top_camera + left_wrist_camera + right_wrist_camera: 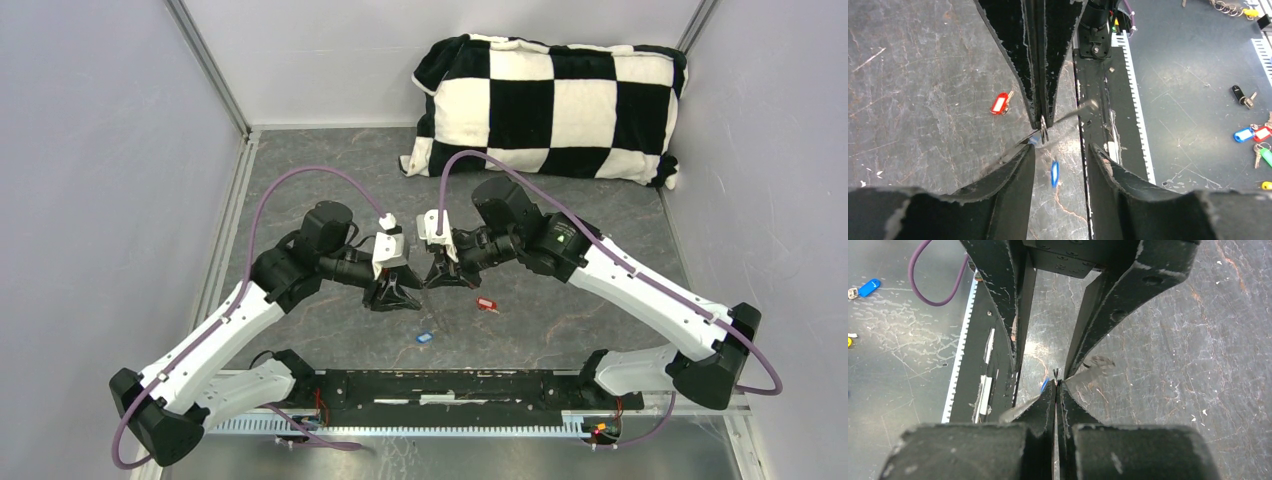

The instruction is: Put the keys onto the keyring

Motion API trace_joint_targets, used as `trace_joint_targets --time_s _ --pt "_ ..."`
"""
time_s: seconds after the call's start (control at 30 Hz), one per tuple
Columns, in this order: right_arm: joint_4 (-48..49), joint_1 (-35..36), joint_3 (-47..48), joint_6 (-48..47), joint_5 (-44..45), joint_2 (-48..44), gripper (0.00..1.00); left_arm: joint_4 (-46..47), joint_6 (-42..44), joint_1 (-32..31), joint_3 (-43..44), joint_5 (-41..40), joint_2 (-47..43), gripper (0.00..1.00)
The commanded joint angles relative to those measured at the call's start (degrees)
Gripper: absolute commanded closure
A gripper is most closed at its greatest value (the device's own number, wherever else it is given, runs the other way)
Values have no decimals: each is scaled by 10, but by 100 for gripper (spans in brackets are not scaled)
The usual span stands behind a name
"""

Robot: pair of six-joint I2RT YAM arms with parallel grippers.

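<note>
Your right gripper (1043, 120) is pressing its jaws fully together and pinching a large, thin metal loop at its very tips. You are viewing this keyring (1044, 134) edge-on, and its thin, blurred band stretches well out to both sides of the fingertips. Your left gripper (1060, 150) is facing the right one tip to tip, its jaws standing apart with nothing between them. The pinched loop is hanging just in front of that gap, above the dark table (923, 125).

In the top view, you are bringing both grippers together at the table's middle, with the left gripper (395, 293) just beside the right gripper (433, 280).

Both keys are lying loose on the table, apart from the keyring. The blue key (1055, 173) is lying below the gap of your left gripper, toward the near edge. The red key (1000, 104) is lying a little farther off, on the right arm's side in the top view.

A black-and-white checked cushion (550, 105) is resting against the far wall. Other tagged keys (1243, 135) are lying beyond the table's near edge.
</note>
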Motion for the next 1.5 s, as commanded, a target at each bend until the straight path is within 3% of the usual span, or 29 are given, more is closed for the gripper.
trace_joint_targets --time_s 0.0,0.33,0.43,0.53,0.6,0.67,0.8,0.93,1.03,1.27,1.47 --pt "4 7 32 -9 2 -1 99 33 -4 -2 13 -21 -17 49" --pt "25 13 25 -1 -3 -3 99 92 -55 -2 4 -28 -20 53" --pt "32 14 24 2 -4 -6 99 78 -42 -2 4 -24 -18 66" --pt "43 14 21 8 -10 -11 96 57 -19 -2 8 -22 -11 88" --pt "60 14 13 16 -11 -17 87 39 13 -2 10 -24 -9 98" --pt "84 14 0 23 -5 -32 79 26 44 -2 9 -28 -11 98" --pt "148 13 -50 33 48 -99 54 23 115 -2 5 8 -29 98" --pt "258 12 -149 51 106 -200 33 23 254 -2 -3 86 -72 98" --pt "341 12 -221 77 145 -268 3 48 319 -2 -15 144 -104 98" --pt "446 12 -313 112 160 -337 2 73 341 -2 39 216 -89 98" --pt "464 12 -307 94 48 -330 21 168 241 -2 65 267 -78 98"
